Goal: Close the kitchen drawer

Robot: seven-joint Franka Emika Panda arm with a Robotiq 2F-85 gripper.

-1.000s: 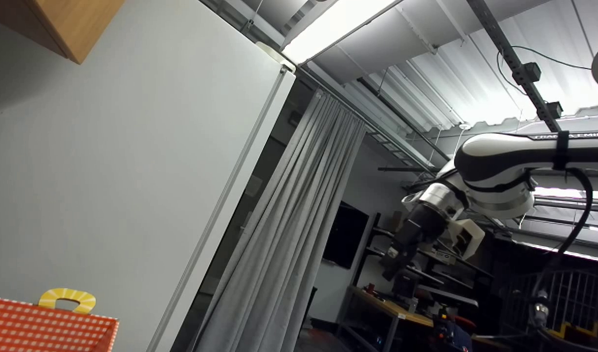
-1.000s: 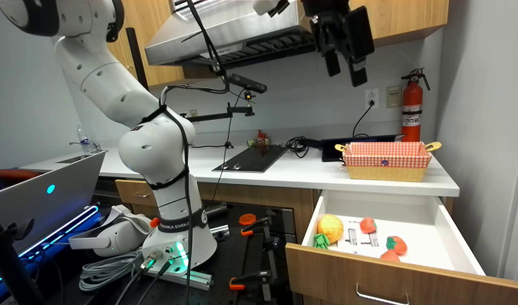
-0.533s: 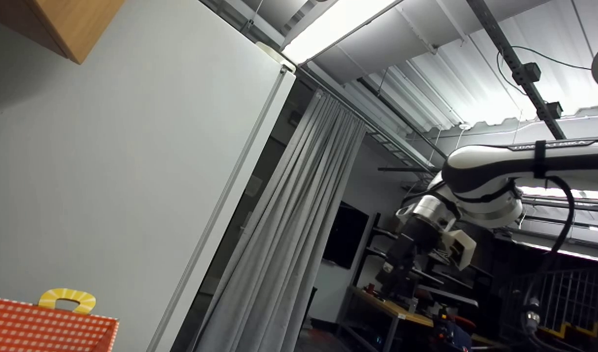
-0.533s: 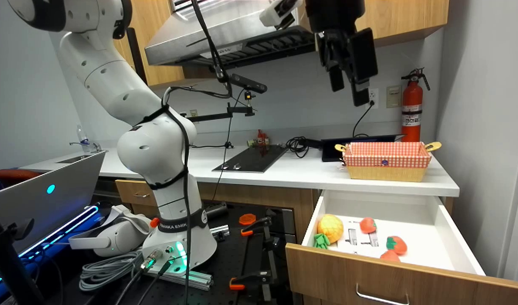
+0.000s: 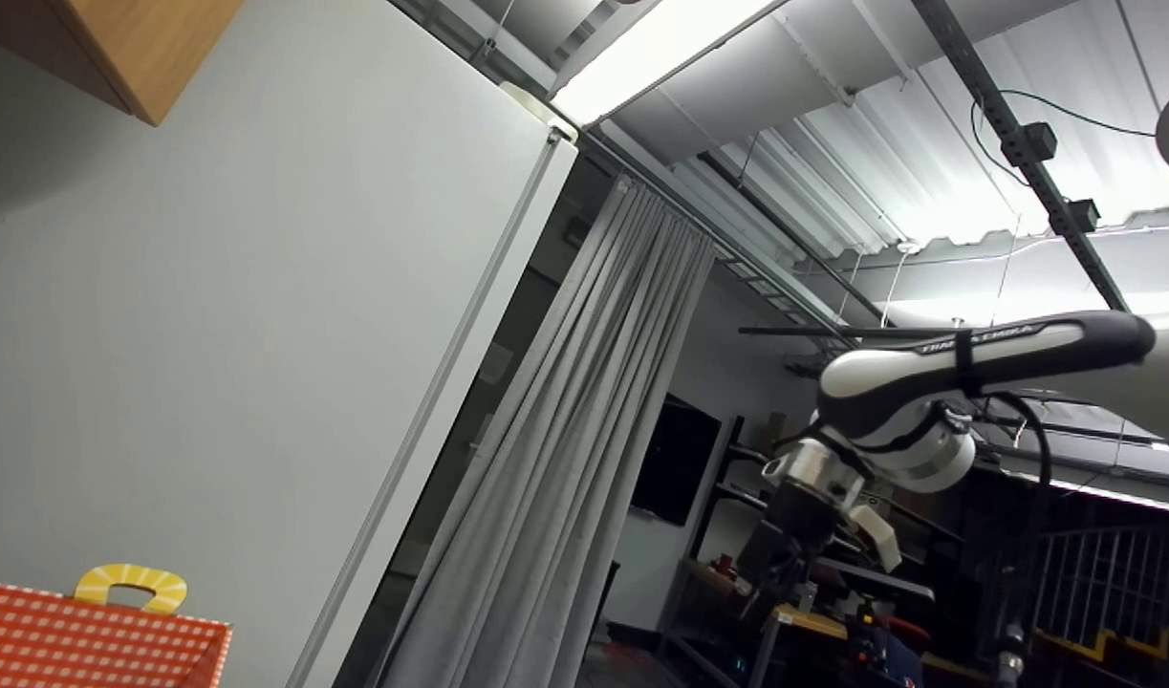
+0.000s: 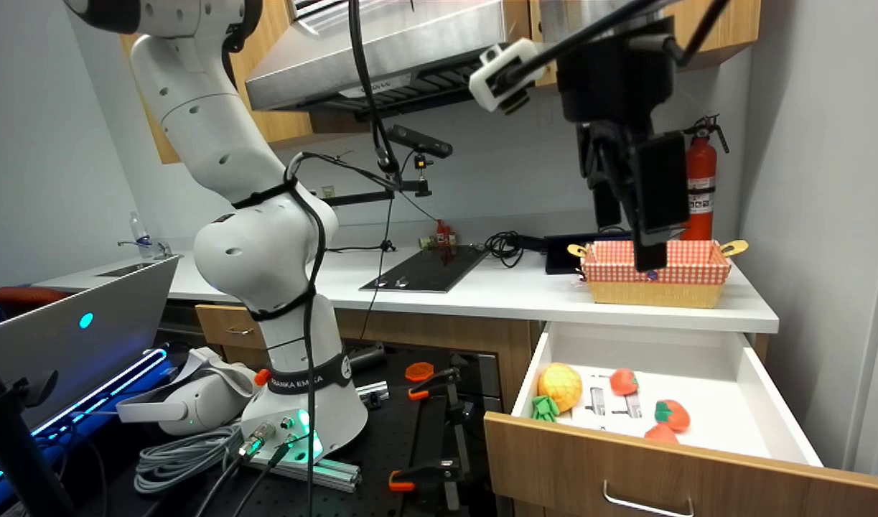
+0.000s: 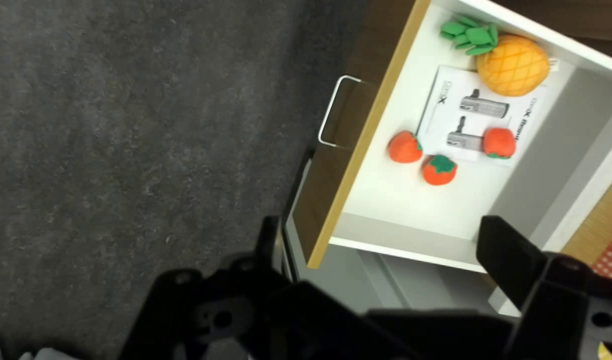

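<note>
The kitchen drawer [image 6: 553,458] is pulled well out, with a wooden front and white inside. Its metal handle [image 6: 645,509] is on the front. In the wrist view the open drawer [image 7: 401,205] fills the right half, and the handle [image 7: 330,111] faces the dark floor. My gripper [image 6: 629,240] is open and empty, pointing down, high above the drawer and overlapping the basket in that view. Its two black fingers are spread wide in the wrist view [image 7: 381,225]. In an exterior view the gripper [image 5: 748,594] is dark and blurred; the drawer is out of view there.
A plush pineapple [image 6: 560,386], three red plush fruits [image 6: 673,414] and a printed sheet [image 7: 453,117] lie in the drawer. A checked basket [image 6: 654,296] stands on the white counter [image 6: 510,301] above. A wall [image 6: 819,215] rises at the right. A range hood [image 6: 395,57] hangs behind.
The arm has swung and come lower. In the exterior views the gripper moved down, and it appears larger in the view that shows the drawer. The drawer has not moved.
</note>
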